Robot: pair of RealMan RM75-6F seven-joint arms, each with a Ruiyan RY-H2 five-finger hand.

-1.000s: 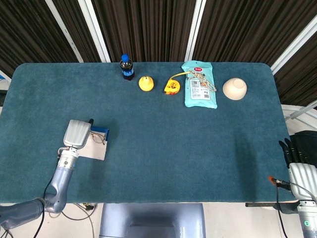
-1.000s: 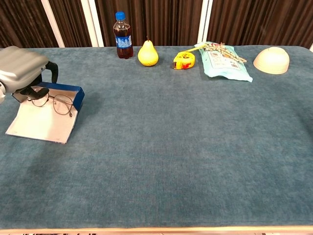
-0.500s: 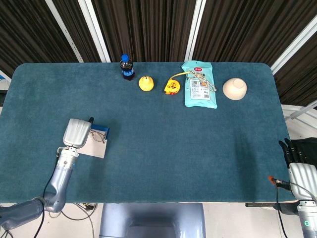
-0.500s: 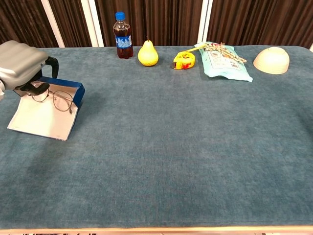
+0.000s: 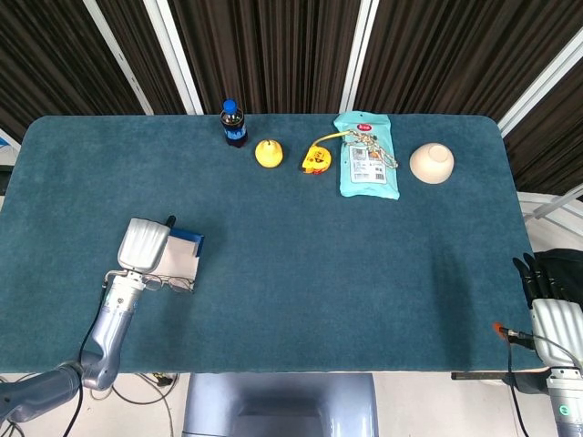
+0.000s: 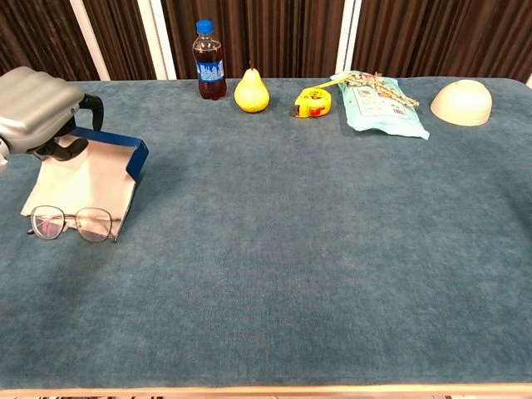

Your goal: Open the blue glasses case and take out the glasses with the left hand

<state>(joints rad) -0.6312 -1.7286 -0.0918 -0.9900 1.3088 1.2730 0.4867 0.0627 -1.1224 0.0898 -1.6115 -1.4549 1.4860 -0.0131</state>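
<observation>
The blue glasses case lies open at the table's left side, its pale inside facing up; in the head view the case sits just right of my left hand. The thin-rimmed glasses lie flat at the case's near edge, partly on the cloth, and the head view shows the glasses below the case. My left hand holds the case's far end, thumb apart from its curled dark fingertips. My right hand rests off the table's near right corner, fingers straight, holding nothing.
Along the far edge stand a cola bottle, a yellow pear, a yellow tape measure, a light blue snack bag and an upturned cream bowl. Teal cloth covers the table.
The glasses slid down the inside of the case and now lie at the case's near edge. The left hand kept hold of the case. The right hand has not moved.
</observation>
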